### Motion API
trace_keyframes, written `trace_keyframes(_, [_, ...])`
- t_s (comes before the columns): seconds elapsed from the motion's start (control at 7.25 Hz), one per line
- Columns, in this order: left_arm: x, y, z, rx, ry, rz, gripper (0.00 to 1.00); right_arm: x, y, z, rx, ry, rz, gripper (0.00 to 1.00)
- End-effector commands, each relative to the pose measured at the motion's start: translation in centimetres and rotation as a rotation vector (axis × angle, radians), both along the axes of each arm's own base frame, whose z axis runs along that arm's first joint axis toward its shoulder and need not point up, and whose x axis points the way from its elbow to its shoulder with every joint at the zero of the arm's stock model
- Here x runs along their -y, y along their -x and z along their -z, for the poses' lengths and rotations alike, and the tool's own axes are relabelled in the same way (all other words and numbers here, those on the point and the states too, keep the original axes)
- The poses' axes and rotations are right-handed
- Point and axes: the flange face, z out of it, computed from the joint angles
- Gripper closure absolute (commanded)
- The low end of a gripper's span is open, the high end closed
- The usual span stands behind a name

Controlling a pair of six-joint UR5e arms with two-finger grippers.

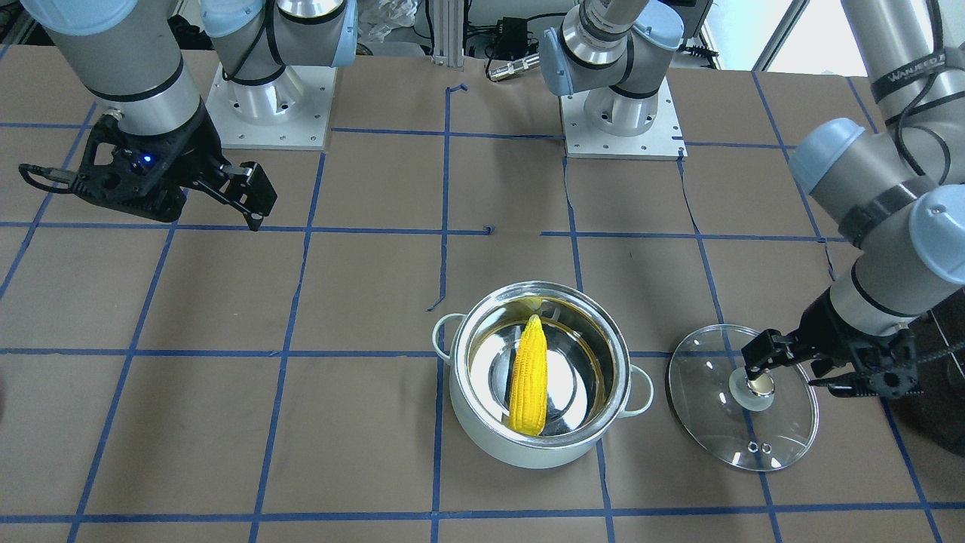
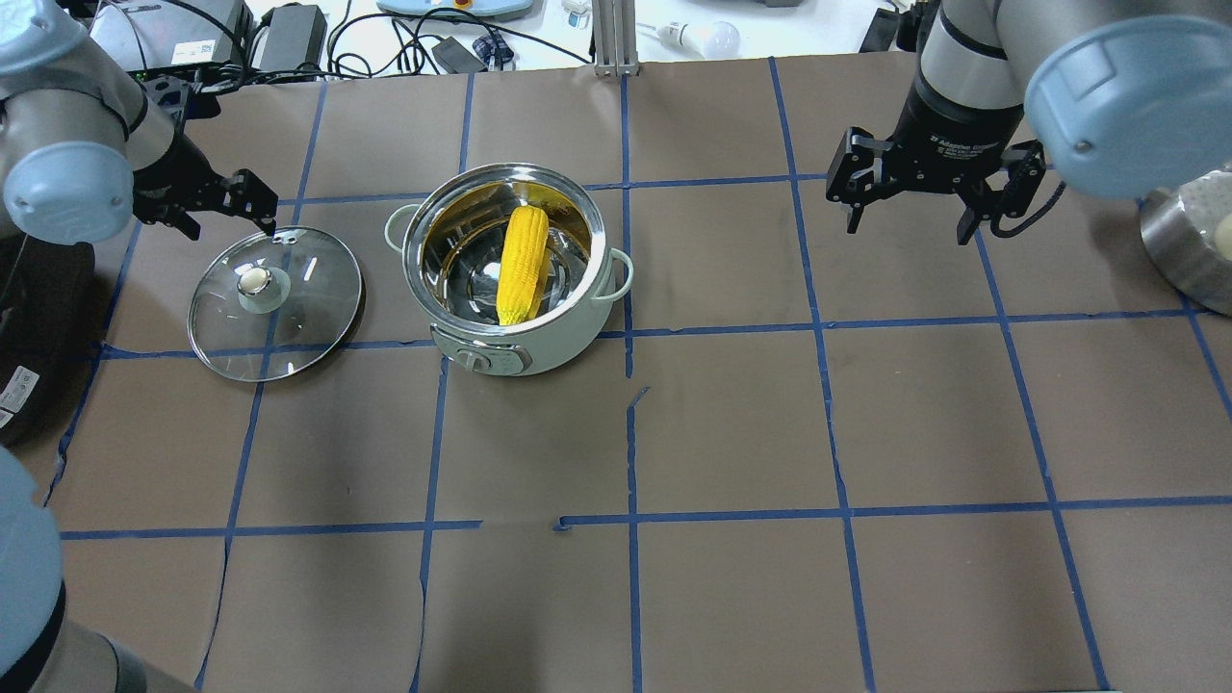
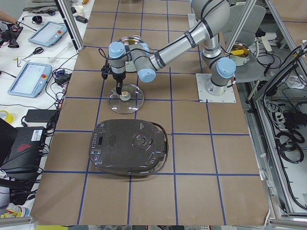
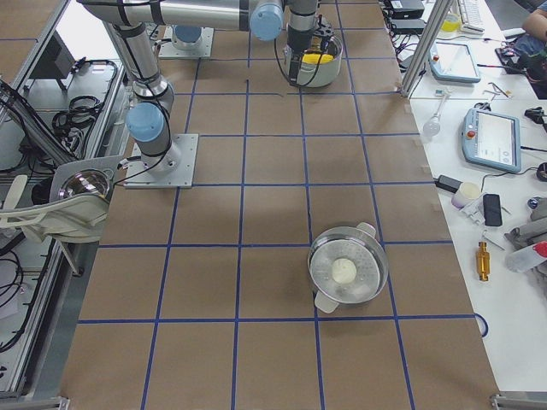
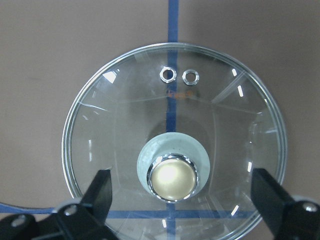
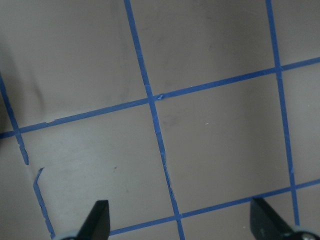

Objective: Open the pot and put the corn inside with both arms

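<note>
Closing out, you had the corn (image 2: 523, 262) inside the open pot (image 2: 563, 345), lid (image 2: 308, 322) flat on the counter (image 2: 866, 433) beside it, left pincer (image 5: 181, 180) spread above its knob (image 2: 254, 280), right pincer (image 2: 908, 231) spread, empty; only retreat seemingly remained.

The corn (image 2: 523, 262) lies slanted inside the pot (image 2: 558, 351), its tip toward me. The pot stands on the counter (image 2: 731, 423), left of the middle. The lid (image 2: 308, 308) lies flat on the counter just to the pot's left, apart from it, knob (image 2: 255, 281) up. My left gripper (image 5: 182, 194) is over that knob, one spread finger on either side. My right gripper (image 2: 907, 229) hangs over the counter well right of the pot.
</note>
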Motion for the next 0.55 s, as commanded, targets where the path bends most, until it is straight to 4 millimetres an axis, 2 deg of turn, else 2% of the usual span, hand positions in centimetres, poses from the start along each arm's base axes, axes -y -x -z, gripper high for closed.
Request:
trace_keyframes(0.0, [-2.0,10.6,-9.4,-0.008,0.041,-0.006,0.0,-0.4,0.4,-1.8,-0.014,-0.014,-0.004,0.0])
trace_keyframes(0.14, [-4.0,15.2,-13.4,-0.021,0.041,-0.027,0.0,-0.3,0.2,-1.9,-0.015,-0.009,-0.01,0.0])
trace_keyframes(0.28, [-5.9,18.0,-16.0,-0.023,0.057,0.007,0.0,-0.6,0.1,-1.7,-0.004,-0.017,-0.015,0.0])
trace_keyframes(0.41, [-7.8,18.5,-16.8,-0.022,0.021,0.016,0.0,-0.7,0.0,-1.7,0.034,-0.019,-0.045,0.0])
